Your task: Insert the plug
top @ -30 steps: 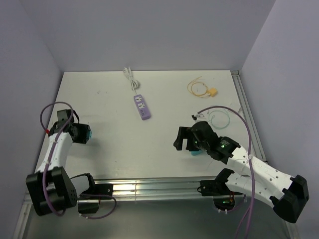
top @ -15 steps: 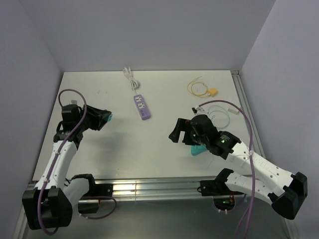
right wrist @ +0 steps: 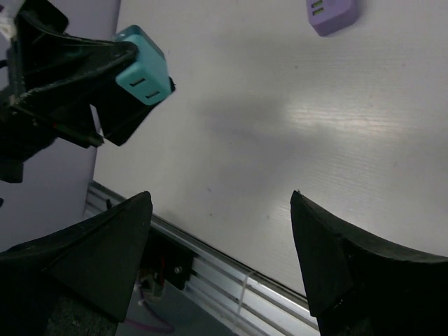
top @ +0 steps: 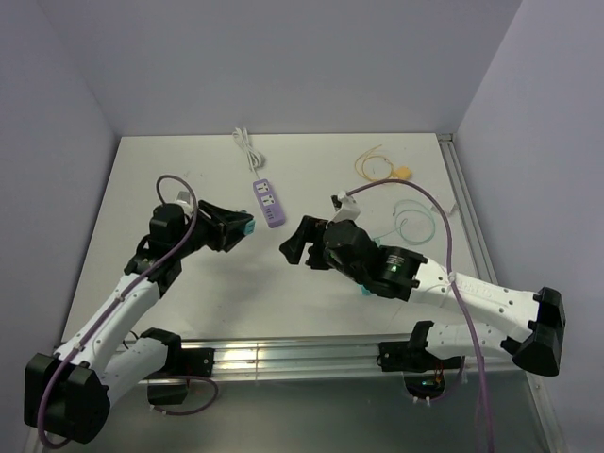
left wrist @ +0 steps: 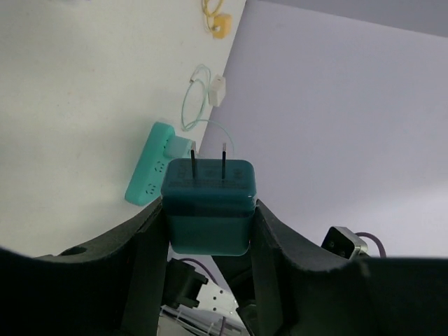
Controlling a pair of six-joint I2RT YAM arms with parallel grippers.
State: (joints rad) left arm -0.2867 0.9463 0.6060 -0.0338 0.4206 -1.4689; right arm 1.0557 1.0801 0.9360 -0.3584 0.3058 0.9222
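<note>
Well, my left fingers (left wrist: 140, 266) clench the teal plug (left wrist: 210, 206) aloft near the purple strip (top: 269, 203); right fingers (right wrist: 98, 252) hang released. Tilted prongs could miss the slots and shove the strip.

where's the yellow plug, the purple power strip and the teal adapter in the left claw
yellow plug (top: 404, 174), top view, its blocky body
purple power strip (top: 269, 203), top view, middle of its socket face
teal adapter (left wrist: 208, 203), left wrist view, its body below the prongs
</note>
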